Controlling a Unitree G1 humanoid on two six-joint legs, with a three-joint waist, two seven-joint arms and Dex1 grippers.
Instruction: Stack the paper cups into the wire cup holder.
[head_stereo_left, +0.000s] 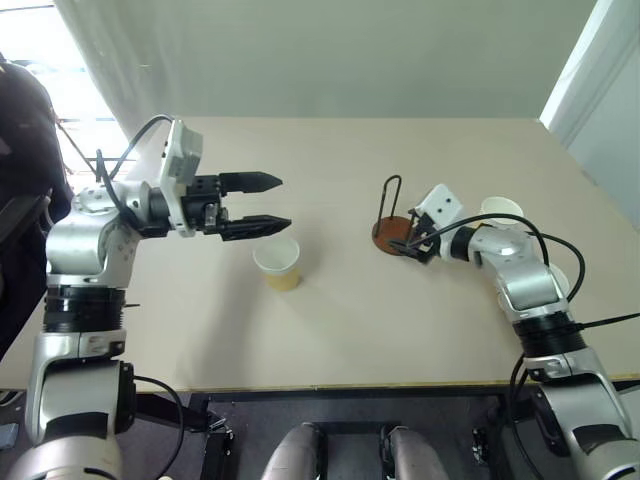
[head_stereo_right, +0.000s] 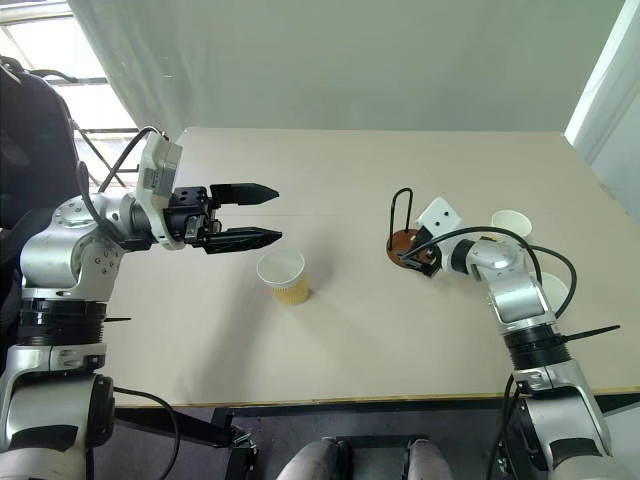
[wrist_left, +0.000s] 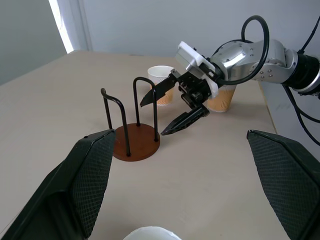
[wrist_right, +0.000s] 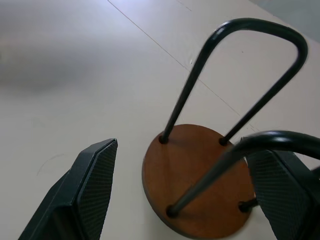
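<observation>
**End effectors spread, holder still bare**

While the right end effector (head_stereo_left: 412, 243) sits low at the holder (wrist_left: 136, 141), its two black fingers are spread wide with the holder's brown disc base between them; it grips nothing that can be seen. Two black wire loops stand upright on that base, and no cup is inside them. Two cups (wrist_left: 161, 84) stand upright on the table (head_stereo_left: 330, 330) just behind the right arm. Well apart, the left end effector (head_stereo_left: 258, 203) hovers level, fingers fully spread and empty, pointing toward the holder. One more cup (head_stereo_left: 278, 264) stands upright on the table just below its fingertips.
</observation>
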